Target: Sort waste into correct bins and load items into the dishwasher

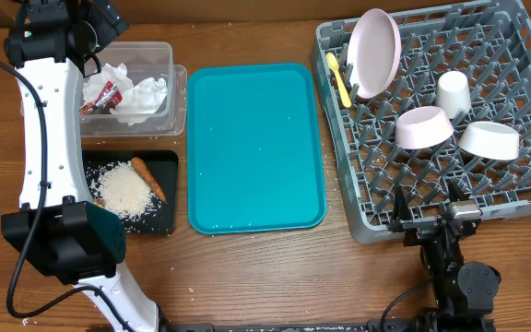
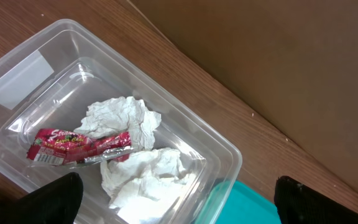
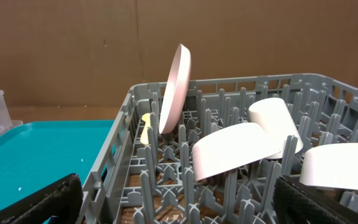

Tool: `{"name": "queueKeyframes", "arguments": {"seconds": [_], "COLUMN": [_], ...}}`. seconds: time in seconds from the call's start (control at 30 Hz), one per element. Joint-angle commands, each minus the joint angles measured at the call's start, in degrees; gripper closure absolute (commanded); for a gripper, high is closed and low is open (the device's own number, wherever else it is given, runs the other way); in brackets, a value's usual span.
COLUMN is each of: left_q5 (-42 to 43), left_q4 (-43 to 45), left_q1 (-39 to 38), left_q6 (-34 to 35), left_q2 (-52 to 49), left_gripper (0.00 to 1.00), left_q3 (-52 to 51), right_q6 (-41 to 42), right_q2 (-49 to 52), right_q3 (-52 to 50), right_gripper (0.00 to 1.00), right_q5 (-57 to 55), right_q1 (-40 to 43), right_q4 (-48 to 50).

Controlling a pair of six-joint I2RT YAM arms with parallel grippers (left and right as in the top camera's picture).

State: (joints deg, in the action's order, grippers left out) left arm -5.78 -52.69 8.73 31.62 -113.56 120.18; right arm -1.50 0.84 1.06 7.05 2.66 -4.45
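Overhead, with both wrist views. The tub (image 1: 150,51) holds the wrapper (image 2: 79,146) and the napkins (image 2: 126,121). The black tray (image 1: 166,219) holds the rice (image 1: 125,192) and the carrot (image 1: 148,178); we cannot make out a brown chunk there. In the rack (image 1: 524,198) we find the plate (image 1: 376,51) standing on edge between pegs, the spoon (image 1: 339,78) just beside it, the cup (image 1: 453,92) upside down, and two bowls (image 1: 422,126) (image 1: 489,138) tilted on the pegs. The teal tray (image 1: 256,148) between bins and rack carries no waste or dishes that we can see. The left gripper (image 2: 179,208) hovers above the tub, jaws wide apart and empty. The right gripper (image 3: 179,205) sits at the rack's near edge, likewise spread and empty. We judge the sorting and loading essentially complete, with only withdrawal of the arms remaining.
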Motion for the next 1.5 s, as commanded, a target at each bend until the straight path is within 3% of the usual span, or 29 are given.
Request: {"name": "queueKeyframes", "arguments": {"seconds": [0.0, 0.63, 0.73, 0.83, 0.93, 1.1, 1.27, 1.47], "left_q5": [0.07, -0.17, 0.15, 2.54, -1.09, -3.21, -3.19, 3.30], "left_q4": [0.04, -0.20, -4.20, -13.79, -21.86, -26.56, -17.62, 4.59], "left_q1": [-0.13, -0.17, -0.17, -0.61, -1.38, -2.93, -5.81, -9.40], "left_q6": [0.74, 0.50, 0.55, 0.50, 0.44, -4.13, -15.04, -26.51], "left_q2": [1.05, 1.18, 1.40, 2.38, 4.33, 9.79, 20.06, 37.59], "left_gripper": [0.00, 0.00, 0.00, 0.00, 0.00, 0.00, 0.00, 0.00], "left_q3": [0.68, 0.68, 0.68, 0.68, 0.68, -1.11, -14.69, -41.64], "right_q6": [0.44, 0.44, 0.44, 0.46, 0.44, 0.44, 0.44, 0.44], "right_q2": [-0.68, -0.68, -0.68, -0.68, -0.68, -0.68, -0.68, -0.68], "right_q3": [-0.61, -0.61, -0.61, -0.61, -0.61, -0.61, -0.61, -0.61], "right_gripper": [0.00, 0.00, 0.00, 0.00, 0.00, 0.00, 0.00, 0.00], "right_q5": [-0.57, -0.57, -0.57, -0.57, -0.57, -0.57, -0.57, -0.57], "right_q1": [0.42, 0.42, 0.42, 0.42, 0.42, 0.42, 0.42, 0.42], "right_q4": [0.26, 0.26, 0.26, 0.26, 0.26, 0.26, 0.26, 0.26]}}
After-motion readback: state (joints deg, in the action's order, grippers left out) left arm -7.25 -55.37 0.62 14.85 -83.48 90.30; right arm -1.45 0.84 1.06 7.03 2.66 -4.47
